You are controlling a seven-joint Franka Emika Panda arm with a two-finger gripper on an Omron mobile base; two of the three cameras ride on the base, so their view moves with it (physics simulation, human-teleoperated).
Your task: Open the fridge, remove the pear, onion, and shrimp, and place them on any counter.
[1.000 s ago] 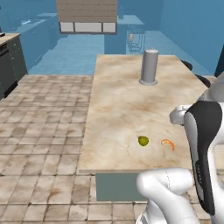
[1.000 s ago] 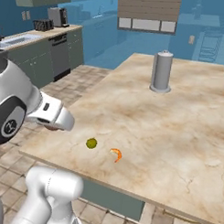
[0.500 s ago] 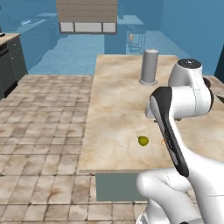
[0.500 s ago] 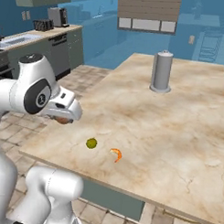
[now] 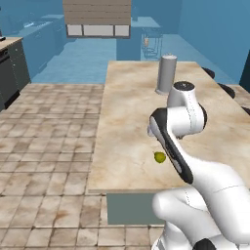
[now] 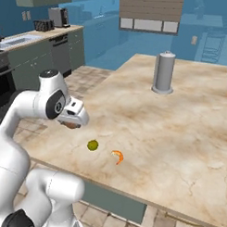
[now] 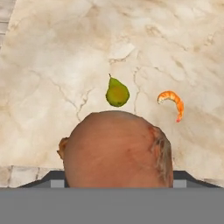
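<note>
Two items, the pear (image 7: 117, 92) and shrimp (image 7: 172, 103), already lay on your counter (image 6: 180, 117) as the gripper (image 6: 71, 124) swung in above the pear, jaws clasping the onion (image 7: 114, 148).

Your arm has swung in over the bench (image 6: 179, 136) since a second ago — from the near edge toward the pear (image 6: 92, 145) and shrimp (image 6: 117, 156). The gripper (image 6: 71, 125), carrying the onion (image 7: 116, 148), now hangs just left of the pear — earlier it sat back by the corner. In the left base view the arm now hides the shrimp.
</note>
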